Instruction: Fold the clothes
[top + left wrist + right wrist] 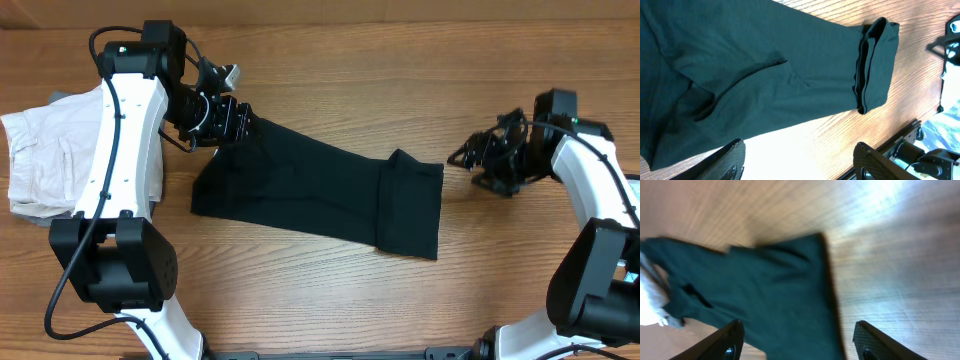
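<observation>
At the far left of the table (pixel 400 50) lies a folded off-white garment (pixel 35 160), partly under the left arm (pixel 125 140). The left gripper (pixel 232 122) is at the upper left corner of the black T-shirt (pixel 310 190). In the wrist view its fingers (pixel 730 160) stand wide apart with nothing between them. The black T-shirt lies on the middle of the table as a long folded strip, its right end turned over. The right gripper (pixel 470 158) is to the right, apart from the black T-shirt. It is also wide open and empty, though its wrist view is blurred.
</observation>
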{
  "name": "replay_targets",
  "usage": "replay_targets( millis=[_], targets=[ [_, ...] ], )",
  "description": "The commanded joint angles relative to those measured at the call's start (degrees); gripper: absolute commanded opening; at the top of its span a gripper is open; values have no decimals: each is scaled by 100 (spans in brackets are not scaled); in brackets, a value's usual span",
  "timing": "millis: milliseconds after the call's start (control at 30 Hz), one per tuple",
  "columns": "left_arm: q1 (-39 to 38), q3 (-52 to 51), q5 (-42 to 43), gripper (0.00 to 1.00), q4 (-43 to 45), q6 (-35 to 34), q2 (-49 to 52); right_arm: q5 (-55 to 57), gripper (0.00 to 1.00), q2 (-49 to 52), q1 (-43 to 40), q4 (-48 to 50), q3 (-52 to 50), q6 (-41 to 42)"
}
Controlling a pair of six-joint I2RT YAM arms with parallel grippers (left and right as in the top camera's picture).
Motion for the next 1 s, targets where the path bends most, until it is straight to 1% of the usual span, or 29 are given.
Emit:
replay_targets(
  millis=[0,200,233,300,333,500,533,600,667,733,800,867,967],
  targets=[
    [20,103,-4,73,28,175,-107,136,73,61,9,146,-494,-210],
    [20,103,-59,75,70,195,-107,28,73,83,11,1078,-1456,-227],
    [20,103,-59,75,74,195,-107,-214,72,83,11,1298,-1635,-289],
    [20,103,-59,75,74,192,-107,-918,71,85,26,1672,-1969,-601],
    [20,103,-57,75,72,190,-107,-1075,70,87,42,1762,-2063,-680],
    [20,103,-55,76,76,190,-107,-1375,66,87,247,2149,-2406,-695],
    [20,103,-55,76,74,190,-107,-1399,61,87,313,2170,-2437,-693],
    [20,103,-50,76,68,190,-107,-1370,49,87,420,2212,-2446,-693],
    [20,103,-28,76,66,186,-107,-1373,44,87,490,2295,-2446,-691],
    [20,103,37,75,55,168,-107,-1370,28,87,498,2389,-2446,-688],
    [20,103,140,75,46,173,-107,-1370,24,85,496,2465,-2433,-643],
    [20,103,138,75,42,170,-107,-1370,16,72,420,2452,-2352,-645],
    [20,103,136,75,17,173,-107,-1346,9,-13,177,2133,-2076,-640]
  ],
)
